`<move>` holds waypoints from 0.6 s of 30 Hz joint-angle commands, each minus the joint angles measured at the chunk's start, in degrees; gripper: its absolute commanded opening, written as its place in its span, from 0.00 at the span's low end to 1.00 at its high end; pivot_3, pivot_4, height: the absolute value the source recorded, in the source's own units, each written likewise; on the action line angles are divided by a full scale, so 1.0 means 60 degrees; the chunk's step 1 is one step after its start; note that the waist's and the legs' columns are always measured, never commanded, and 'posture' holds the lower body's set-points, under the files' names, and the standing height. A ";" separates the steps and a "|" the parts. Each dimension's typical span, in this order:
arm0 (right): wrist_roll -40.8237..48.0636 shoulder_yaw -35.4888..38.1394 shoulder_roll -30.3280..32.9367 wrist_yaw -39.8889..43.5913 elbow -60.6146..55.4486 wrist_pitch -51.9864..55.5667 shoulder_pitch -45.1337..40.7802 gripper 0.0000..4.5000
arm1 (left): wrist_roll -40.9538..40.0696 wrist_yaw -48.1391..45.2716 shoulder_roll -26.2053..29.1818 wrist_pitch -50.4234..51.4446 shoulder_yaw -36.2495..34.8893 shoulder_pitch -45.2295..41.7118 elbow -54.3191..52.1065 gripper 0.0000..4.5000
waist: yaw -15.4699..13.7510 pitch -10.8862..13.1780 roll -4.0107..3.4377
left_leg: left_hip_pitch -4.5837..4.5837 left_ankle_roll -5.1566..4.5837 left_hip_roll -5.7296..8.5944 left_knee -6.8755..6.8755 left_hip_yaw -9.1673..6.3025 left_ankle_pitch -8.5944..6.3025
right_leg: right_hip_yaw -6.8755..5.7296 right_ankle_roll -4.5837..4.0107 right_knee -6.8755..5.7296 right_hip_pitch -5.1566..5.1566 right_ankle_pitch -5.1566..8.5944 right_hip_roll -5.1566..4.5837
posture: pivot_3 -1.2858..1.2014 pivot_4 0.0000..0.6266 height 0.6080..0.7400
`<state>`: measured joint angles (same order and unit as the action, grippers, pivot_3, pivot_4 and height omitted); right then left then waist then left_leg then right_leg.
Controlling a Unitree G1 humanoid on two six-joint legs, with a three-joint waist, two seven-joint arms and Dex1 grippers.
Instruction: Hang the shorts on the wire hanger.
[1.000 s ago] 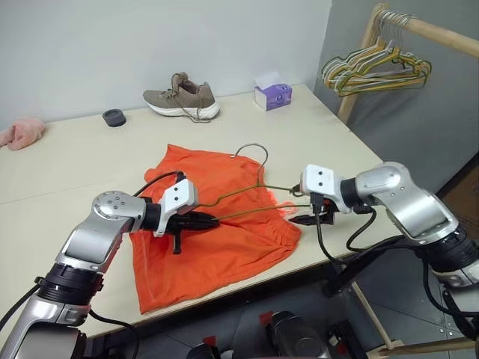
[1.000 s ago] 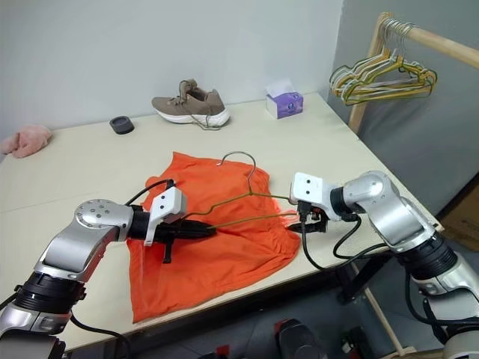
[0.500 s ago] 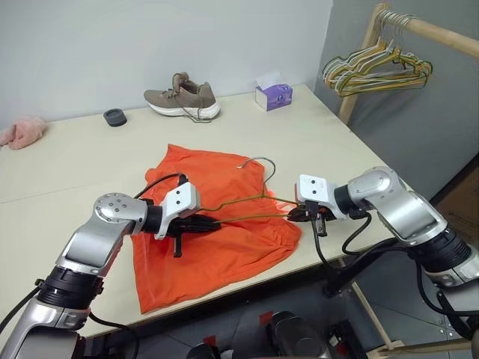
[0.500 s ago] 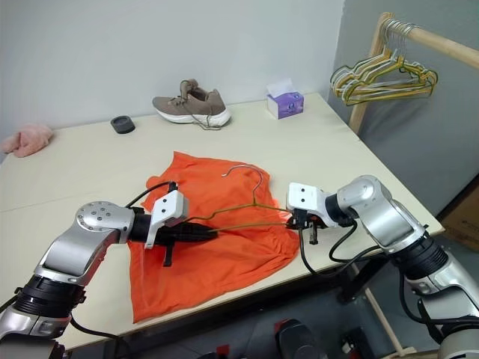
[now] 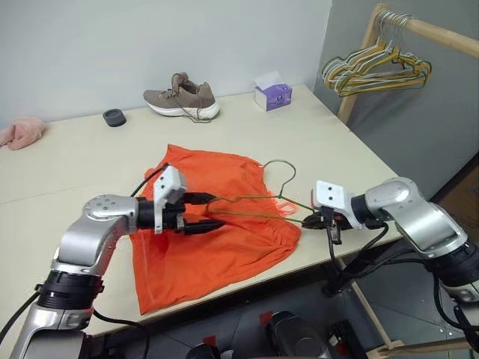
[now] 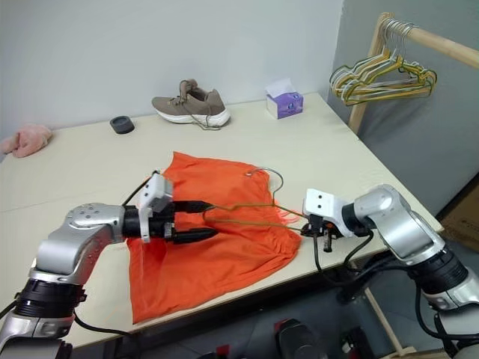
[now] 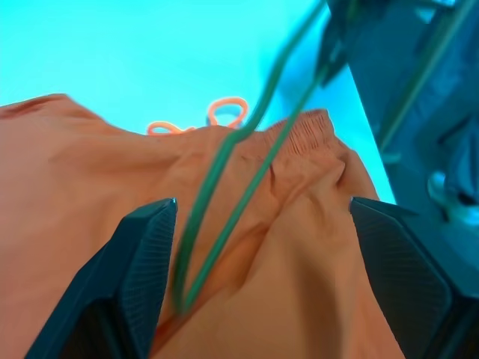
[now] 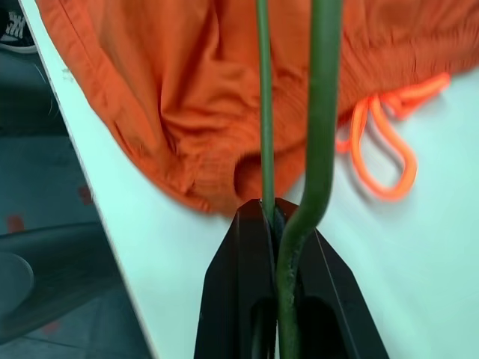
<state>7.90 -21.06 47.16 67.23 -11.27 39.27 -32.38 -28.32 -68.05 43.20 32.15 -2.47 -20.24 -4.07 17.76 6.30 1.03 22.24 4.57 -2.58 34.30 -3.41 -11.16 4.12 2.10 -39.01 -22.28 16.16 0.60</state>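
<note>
Wire hanger (image 5: 254,200) raised above orange shorts (image 5: 217,247)

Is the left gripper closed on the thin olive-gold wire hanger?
No, the left gripper stands open, its black fingers wide apart on either side of the wire hanger.

Cream rectangular tabletop (image 5: 67,176). Far edge by the wall: grey-brown lace-up sneaker with white sole (image 5: 182,97) lying centre, small round black cap-like object (image 5: 114,117) just left of it, purple tissue box (image 5: 272,95) with a white tissue sticking up to the right. Pink fluffy cloth (image 5: 21,132) at the far left edge. Right of the table: wooden clothes rail (image 5: 419,28) with bunched yellow, green and pale wire hangers (image 5: 374,67).
</note>
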 commanded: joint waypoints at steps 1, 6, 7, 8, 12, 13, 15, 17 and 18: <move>0.0122 0.0961 0.0605 -0.0199 -0.0270 -0.0025 0.0422 0.00 | -0.0601 -0.0029 0.0551 0.0544 -0.0929 0.0399 -0.0167 0.83 | 0.0002 0.0000 0.0001 | 0.0000 0.0000 0.0000 0.0000 0.0001 0.0000 | 0.0001 0.0000 0.0000 0.0000 0.0000 0.0000 | 0.41 0.10 1.00; 0.0454 0.2060 0.1186 -0.0552 -0.0440 0.0487 0.1380 0.00 | -0.0369 0.0050 0.0916 0.0468 -0.0930 0.1695 -0.0332 0.83 | 0.0021 0.0006 0.0007 | -0.0008 -0.0001 -0.0001 -0.0005 0.0007 -0.0009 | 0.0003 -0.0014 0.0003 -0.0001 0.0015 0.0000 | 0.40 0.12 1.00; 0.0537 0.2238 0.1226 -0.0606 -0.0463 0.0645 0.1535 0.00 | -0.0154 0.0150 0.0901 0.0306 -0.0779 0.1850 -0.0244 0.83 | 0.0032 0.0012 0.0018 | -0.0008 -0.0003 -0.0002 -0.0005 0.0007 -0.0010 | 0.0003 -0.0014 0.0002 -0.0001 0.0015 0.0000 | 0.40 0.12 1.00; 0.0591 0.2341 0.1247 -0.0648 -0.0502 0.0751 0.1634 0.00 | -0.0022 0.0207 0.0891 0.0195 -0.0693 0.1935 -0.0186 0.83 | 0.0051 0.0019 0.0029 | -0.0011 -0.0003 -0.0003 -0.0005 0.0005 -0.0010 | 0.0000 -0.0026 0.0002 0.0000 0.0022 0.0000 | 0.40 0.12 1.00; 0.0637 0.2604 0.1371 -0.0875 -0.0474 0.0994 0.2062 0.00 | 0.0646 0.0550 0.0700 -0.0365 -0.0229 0.2086 0.0231 0.83 | 0.0081 0.0038 0.0061 | -0.0022 -0.0004 -0.0003 -0.0002 0.0005 -0.0010 | 0.0002 -0.0067 -0.0003 0.0007 0.0044 0.0000 | 0.40 0.12 1.00; 0.0622 0.2665 0.1408 -0.0957 -0.0406 0.1097 0.2215 0.00 | 0.0875 0.0603 0.0637 -0.0589 -0.0006 0.2152 0.0296 0.83 | 0.0087 0.0038 0.0062 | -0.0021 -0.0004 -0.0003 -0.0002 0.0008 -0.0010 | 0.0006 -0.0066 -0.0003 0.0007 0.0044 0.0000 | 0.40 0.12 1.00; 0.0481 0.2591 0.1507 -0.1097 -0.0114 0.1162 0.2488 0.00 | 0.1205 0.0523 0.0575 -0.0955 0.0379 0.2372 0.0358 0.83 | 0.0094 0.0039 0.0062 | -0.0021 -0.0003 -0.0003 -0.0002 0.0011 -0.0010 | 0.0008 -0.0067 0.0000 0.0007 0.0044 0.0000 | 0.40 0.13 1.00; 0.0402 0.2486 0.1552 -0.1194 0.0088 0.1126 0.2625 0.00 | 0.1355 0.0369 0.0638 -0.1199 0.0564 0.2636 0.0348 0.83 | 0.0147 0.0041 0.0065 | -0.0021 -0.0007 -0.0004 -0.0005 0.0018 -0.0015 | 0.0014 -0.0074 0.0002 0.0006 0.0048 0.0000 | 0.40 0.13 1.00; 0.0385 0.2436 0.1577 -0.1193 0.0165 0.1106 0.2656 0.00 | 0.1470 0.0253 0.0739 -0.1404 0.0649 0.2830 0.0327 0.83 | 0.0170 0.0043 0.0066 | -0.0019 -0.0013 -0.0005 -0.0005 0.0020 -0.0023 | 0.0015 -0.0073 0.0001 0.0004 0.0049 0.0000 | 0.40 0.13 1.00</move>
<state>10.24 -7.55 55.56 60.55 -9.90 46.24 -16.07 -20.81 -65.27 46.57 25.52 0.82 -3.86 -1.62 18.78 6.56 1.42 22.13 4.47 -2.61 34.26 -3.28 -11.33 4.21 1.67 -39.01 -22.27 16.45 0.60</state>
